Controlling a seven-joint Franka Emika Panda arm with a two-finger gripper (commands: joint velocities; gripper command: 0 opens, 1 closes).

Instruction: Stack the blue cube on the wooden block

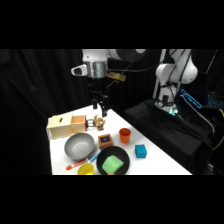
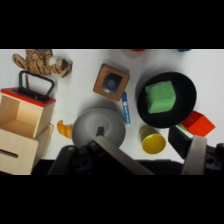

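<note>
The gripper [image 1: 100,106] hangs above the far part of the white table [image 1: 150,150], carrying nothing. It is spread wide open.

In the side view, the wooden block [image 1: 105,140] stands below and slightly to the right of the gripper, well clear of it, with a dark square mark on its top face. The blue cube [image 1: 140,151] sits farther from the gripper, toward the table's near right edge, apart from the wooden block. The orange cup [image 1: 125,135] stands between the two, a little farther back. The cube rests on the table, not on the block.

Directly under the gripper lies a small striped toy [image 1: 99,123]. To the left of the gripper stands a pale wooden box [image 1: 65,125]. In front of it lies a grey bowl [image 1: 79,146], just beside the wooden block. Nearer the front edge, a black bowl [image 1: 103,159] holds a green block [image 1: 113,164], and a yellow cup [image 1: 86,169] stands beside it.

In the wrist view, the wooden block [image 2: 111,82] lies ahead of the gripper linkage, between the grey bowl [image 2: 98,128] and the black bowl [image 2: 186,107]. A blue pen [image 2: 125,107] lies just beside the block.
</note>
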